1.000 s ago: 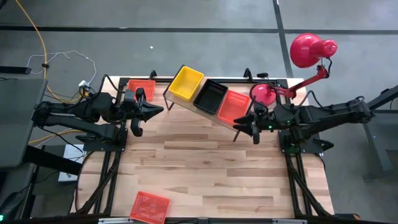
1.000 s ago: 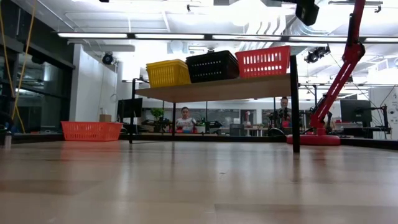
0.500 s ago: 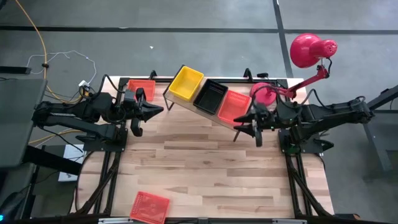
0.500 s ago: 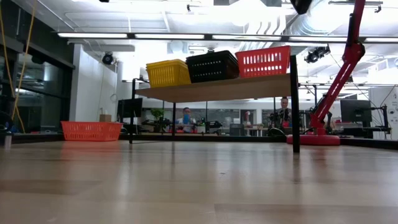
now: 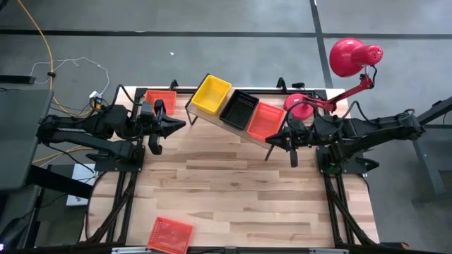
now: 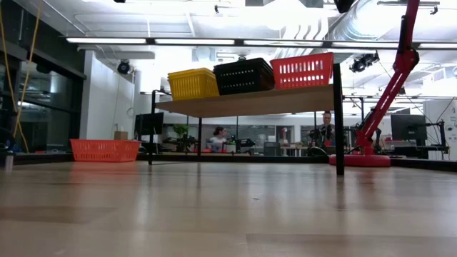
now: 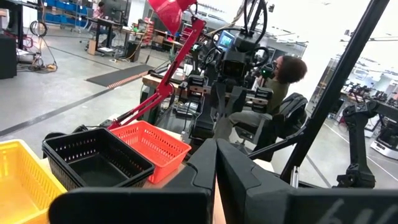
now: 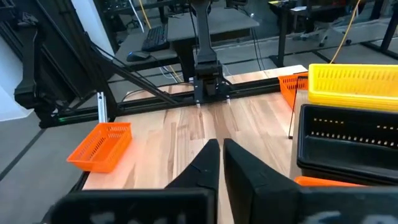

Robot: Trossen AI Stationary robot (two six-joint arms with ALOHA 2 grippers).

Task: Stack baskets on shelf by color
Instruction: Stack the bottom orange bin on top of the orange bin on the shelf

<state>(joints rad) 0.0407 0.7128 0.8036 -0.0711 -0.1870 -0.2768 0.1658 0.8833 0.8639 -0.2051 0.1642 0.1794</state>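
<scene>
The shelf [image 5: 244,134] stands at the far side of the surface [image 5: 233,190], set askew to its edges. On the shelf, three baskets sit side by side in one row: one at the left end [image 5: 211,94], one in the middle [image 5: 239,109], one at the right end [image 5: 264,119]. A fourth basket [image 5: 160,99] lies on the surface at the far left corner, left of the shelf. A fifth basket [image 5: 169,234] lies at the near edge, left of centre, well apart from the others. The lamp [image 5: 349,58] stands at the far right corner, behind the shelf's right end. The left pincer [image 5: 176,125] hovers just left of the shelf; the right pincer [image 5: 275,140] hovers at the shelf's right end.
</scene>
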